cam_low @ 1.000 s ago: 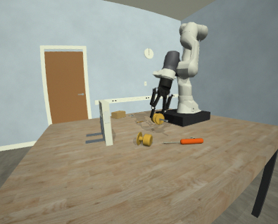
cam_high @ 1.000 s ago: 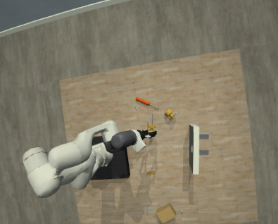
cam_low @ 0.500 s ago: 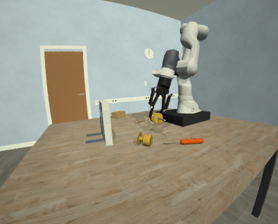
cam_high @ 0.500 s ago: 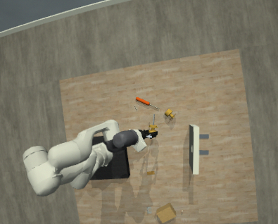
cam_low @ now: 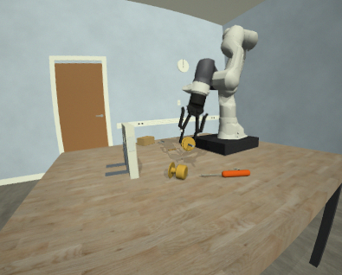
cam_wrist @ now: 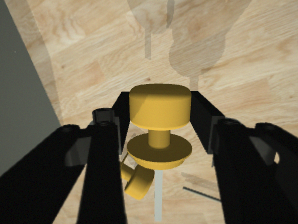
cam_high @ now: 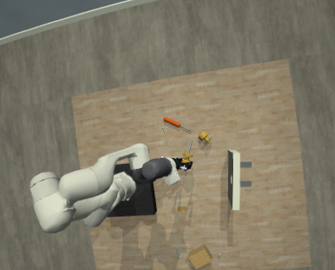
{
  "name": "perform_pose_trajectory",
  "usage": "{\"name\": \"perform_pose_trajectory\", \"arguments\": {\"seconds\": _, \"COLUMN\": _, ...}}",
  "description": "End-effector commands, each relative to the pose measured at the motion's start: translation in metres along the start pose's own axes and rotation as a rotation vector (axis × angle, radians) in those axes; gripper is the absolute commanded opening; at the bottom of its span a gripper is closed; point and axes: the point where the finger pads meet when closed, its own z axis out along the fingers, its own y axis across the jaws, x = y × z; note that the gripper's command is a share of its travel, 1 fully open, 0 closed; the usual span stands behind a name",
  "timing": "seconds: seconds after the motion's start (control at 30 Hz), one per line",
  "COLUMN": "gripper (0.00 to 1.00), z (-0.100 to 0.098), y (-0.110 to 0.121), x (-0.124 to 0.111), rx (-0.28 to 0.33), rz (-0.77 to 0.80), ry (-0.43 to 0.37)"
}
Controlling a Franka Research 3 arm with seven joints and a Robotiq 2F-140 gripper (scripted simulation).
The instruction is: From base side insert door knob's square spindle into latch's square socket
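The knob (cam_high: 187, 156) (cam_low: 188, 143) (cam_wrist: 160, 107) is golden yellow with a pale grey spindle (cam_high: 191, 146) (cam_wrist: 158, 195); the gripper (cam_high: 185, 164) (cam_low: 192, 139) (cam_wrist: 159, 104) is black. In the exterior view, toward four o'clock, the screwdriver (cam_high: 172, 121) (cam_low: 235, 173) has an orange handle. The table (cam_high: 267, 106) (cam_low: 160, 225) (cam_wrist: 75, 50) is tan with streaky wood grain; the door (cam_low: 80, 104), toward ten o'clock, is brown, framed in cream.
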Motion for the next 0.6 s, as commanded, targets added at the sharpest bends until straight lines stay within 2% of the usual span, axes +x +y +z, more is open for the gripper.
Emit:
{"name": "perform_pose_trajectory", "arguments": {"seconds": 0.0, "gripper": 0.42, "z": -0.001, "y": -0.001, "x": 0.001, "rx": -0.025, "rz": 0.144, "ry": 0.032}}
{"name": "perform_pose_trajectory", "arguments": {"seconds": 0.13, "gripper": 0.42, "z": -0.001, "y": -0.017, "x": 0.007, "rx": -0.028, "rz": 0.161, "ry": 0.036}}
{"name": "perform_pose_trajectory", "arguments": {"seconds": 0.43, "gripper": 0.42, "z": -0.001, "y": -0.019, "x": 0.008, "rx": -0.041, "rz": 0.223, "ry": 0.050}}
{"name": "perform_pose_trajectory", "arguments": {"seconds": 0.57, "gripper": 0.42, "z": -0.001, "y": -0.023, "x": 0.009, "rx": -0.066, "rz": 0.346, "ry": 0.079}}
